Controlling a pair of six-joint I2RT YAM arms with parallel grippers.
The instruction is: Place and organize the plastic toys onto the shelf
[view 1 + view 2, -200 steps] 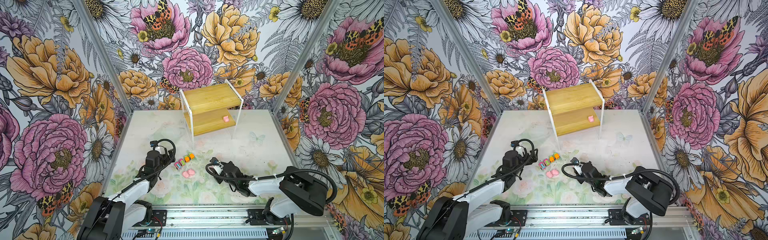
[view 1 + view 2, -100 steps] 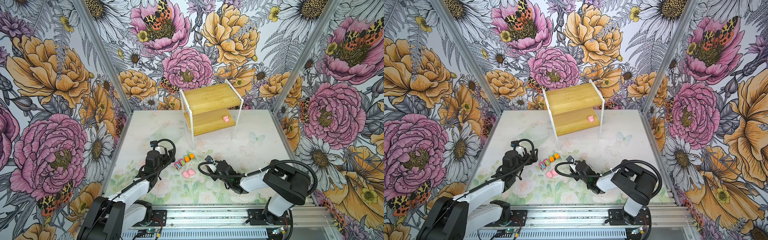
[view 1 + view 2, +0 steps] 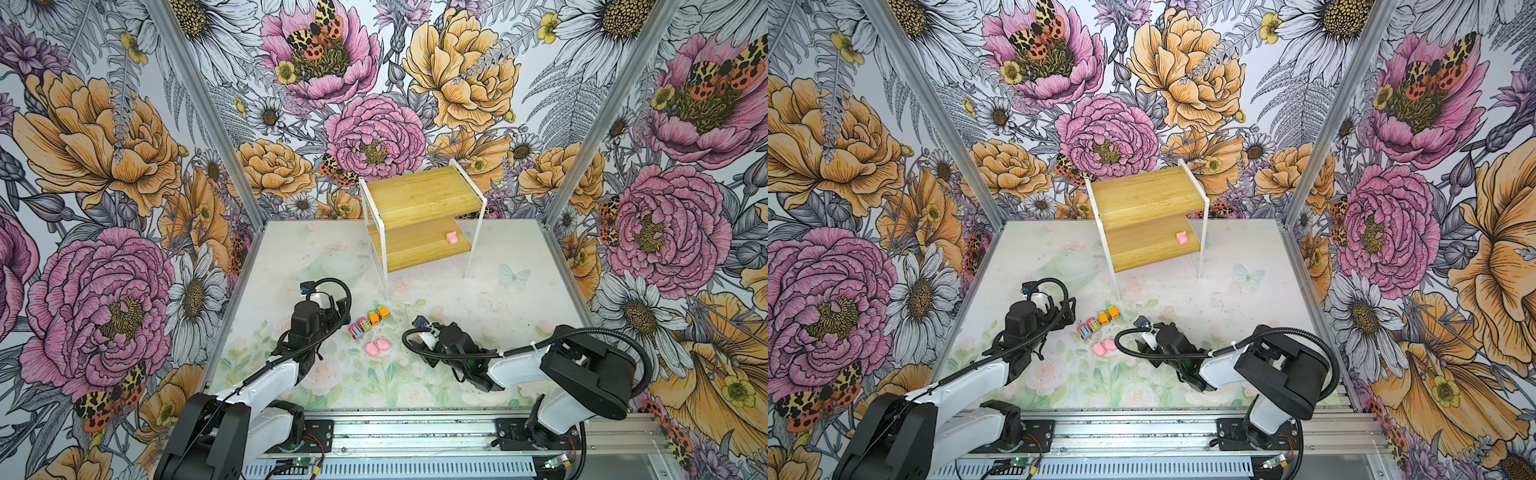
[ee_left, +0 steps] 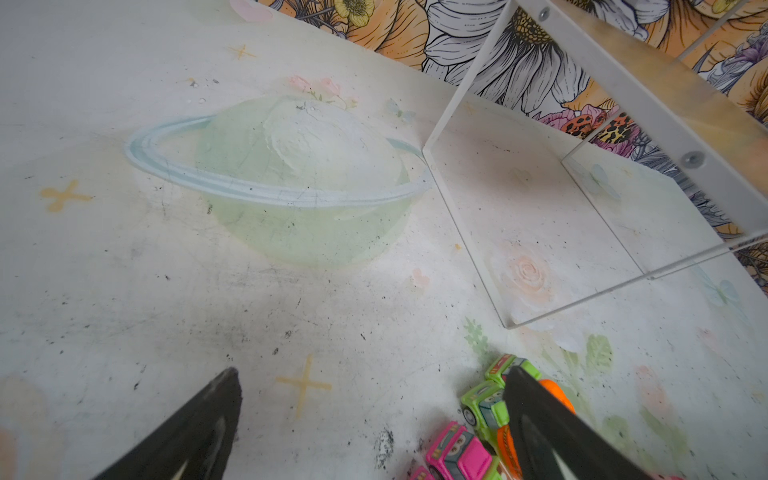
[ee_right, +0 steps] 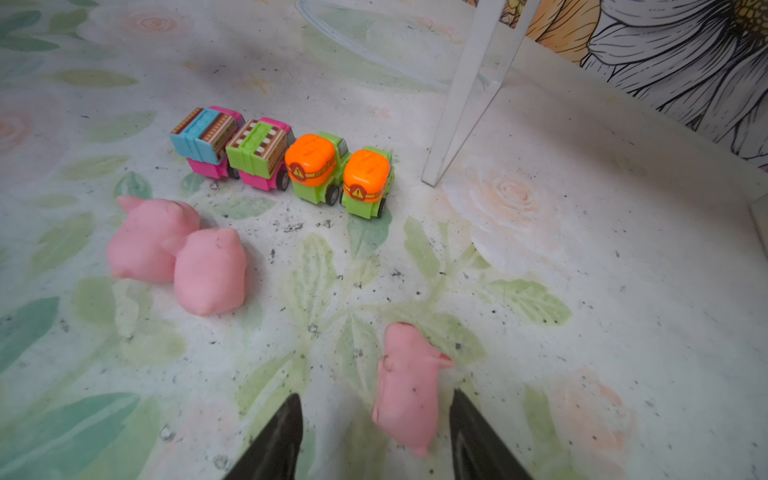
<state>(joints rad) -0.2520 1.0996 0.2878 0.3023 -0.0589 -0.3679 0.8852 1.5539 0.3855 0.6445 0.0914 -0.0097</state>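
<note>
Right hand (image 5: 376, 397) has its fingers (image 5: 274, 449) parted, and we see a pink pig (image 5: 409, 386) lying on the desk (image 5: 582, 249) between them (nearer one finger). Left hand (image 4: 372, 370) gapes wide, empty, beside the cars (image 4: 484, 409); another pig (image 3: 451, 237) occupies the shelf (image 3: 407, 249).

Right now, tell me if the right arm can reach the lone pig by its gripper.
Probably yes: the lone pig lies between the open jaws of the right gripper, with nothing blocking it.

Floral wallpaper walls (image 3: 104, 145) w/ big peonies; pale pastel tabletop mat (image 3: 519, 299), scuffed; alu rail (image 3: 415, 430) at front.
</note>
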